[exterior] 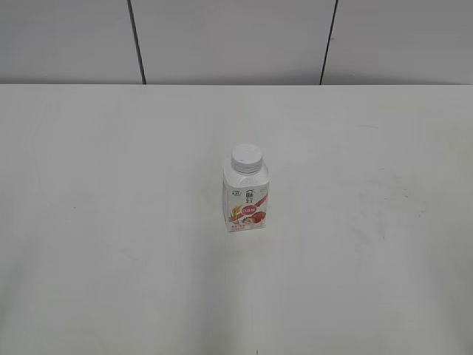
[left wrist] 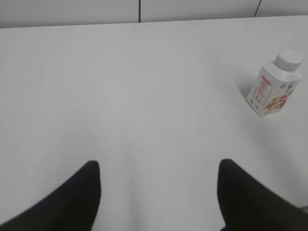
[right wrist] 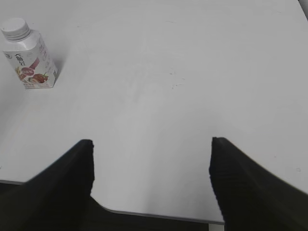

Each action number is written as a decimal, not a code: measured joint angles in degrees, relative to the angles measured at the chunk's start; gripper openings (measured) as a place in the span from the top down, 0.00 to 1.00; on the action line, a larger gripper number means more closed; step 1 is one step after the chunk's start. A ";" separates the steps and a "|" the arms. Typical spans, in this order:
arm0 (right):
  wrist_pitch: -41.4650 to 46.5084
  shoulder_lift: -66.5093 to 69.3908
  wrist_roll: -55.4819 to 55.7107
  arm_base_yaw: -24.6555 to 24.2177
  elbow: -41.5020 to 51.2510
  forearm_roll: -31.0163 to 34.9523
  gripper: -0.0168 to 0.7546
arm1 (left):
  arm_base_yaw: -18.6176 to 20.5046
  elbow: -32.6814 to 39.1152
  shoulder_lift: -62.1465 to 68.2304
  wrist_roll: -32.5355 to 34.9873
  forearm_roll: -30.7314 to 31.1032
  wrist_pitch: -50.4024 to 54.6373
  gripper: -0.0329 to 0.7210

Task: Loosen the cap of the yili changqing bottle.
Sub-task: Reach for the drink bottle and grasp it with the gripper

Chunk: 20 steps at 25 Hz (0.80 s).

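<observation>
The yili changqing bottle (exterior: 246, 202) stands upright near the middle of the white table, a small white bottle with a pink-red fruit label. Its ribbed white cap (exterior: 246, 157) sits on the neck. The bottle also shows at the right edge of the left wrist view (left wrist: 273, 89) and at the top left of the right wrist view (right wrist: 30, 60). My left gripper (left wrist: 159, 171) is open and empty, well to the left of the bottle. My right gripper (right wrist: 151, 149) is open and empty near the table's front edge. Neither arm shows in the exterior view.
The white table (exterior: 111, 222) runs back to a grey panelled wall (exterior: 222, 37). Its front edge (right wrist: 159, 215) shows under my right gripper. Faint scuff marks (right wrist: 174, 79) lie on the table right of the bottle.
</observation>
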 joint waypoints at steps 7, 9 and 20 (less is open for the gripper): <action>0.00 0.00 0.00 0.00 0.00 0.00 0.22 | 0.00 0.00 0.00 0.00 0.00 0.00 0.33; 0.00 0.00 0.02 0.00 0.00 0.00 0.22 | 0.00 0.00 0.00 0.00 0.00 0.00 0.33; 0.00 0.00 0.02 0.00 0.00 0.00 0.22 | 0.00 0.00 0.00 0.00 0.00 0.00 0.33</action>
